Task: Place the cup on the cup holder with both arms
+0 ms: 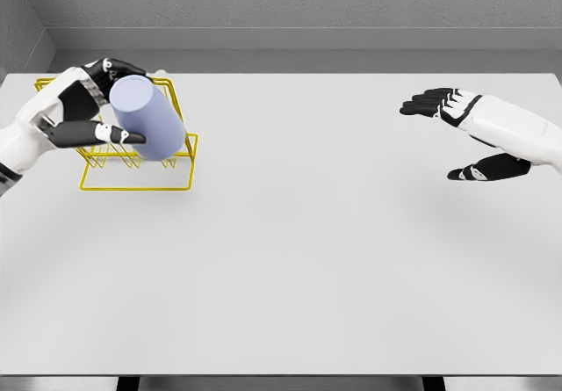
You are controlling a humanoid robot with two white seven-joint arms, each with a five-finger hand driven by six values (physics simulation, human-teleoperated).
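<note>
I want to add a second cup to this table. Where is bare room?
The table is bare from the rack across to the open right hand, and along the whole near side. It is crowded only far left, where the left hand holds the cup over the rack.

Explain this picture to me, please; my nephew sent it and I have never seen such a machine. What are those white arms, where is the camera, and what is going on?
This is a computer simulation of a humanoid robot, seen from a camera on its own head, looking down at a pale table. The two white arms are the robot's; each ends in a five-finger hand. The left hand grips a light blue cup, tilted over a yellow wire cup holder that stands on the table at the far left. The right hand hangs above the table's right side, fingers spread, holding nothing. The robot is meant to put the cup on that holder.
</note>
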